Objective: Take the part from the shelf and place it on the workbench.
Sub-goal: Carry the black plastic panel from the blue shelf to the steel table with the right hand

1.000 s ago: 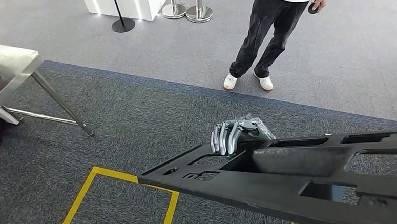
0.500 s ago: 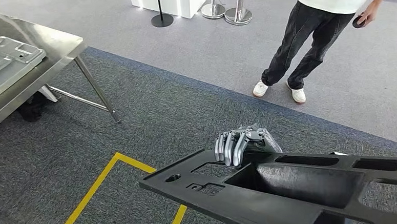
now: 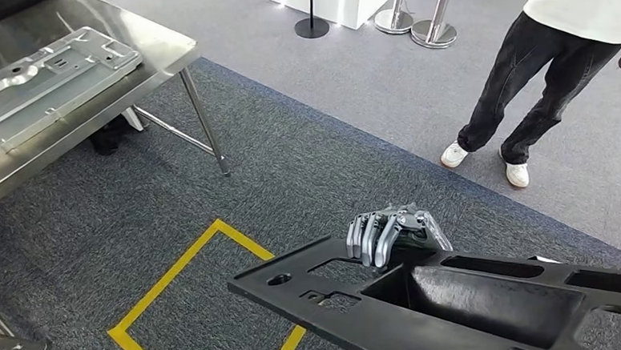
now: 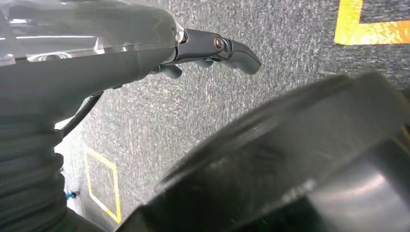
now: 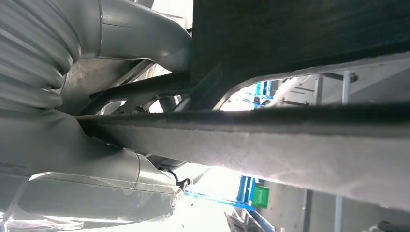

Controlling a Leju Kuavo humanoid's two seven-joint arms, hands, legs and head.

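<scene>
Workbench left of part

Even indoor light, sharp head view; backlit glare, blurred close-ups at wrists.

view swung toward workbench

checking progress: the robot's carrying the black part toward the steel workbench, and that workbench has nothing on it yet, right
Not quite. The robot is carrying the black part, its right hand gripping the far edge, but the steel workbench is not bare: the head view shows a silver metal panel already lying on it.
</scene>
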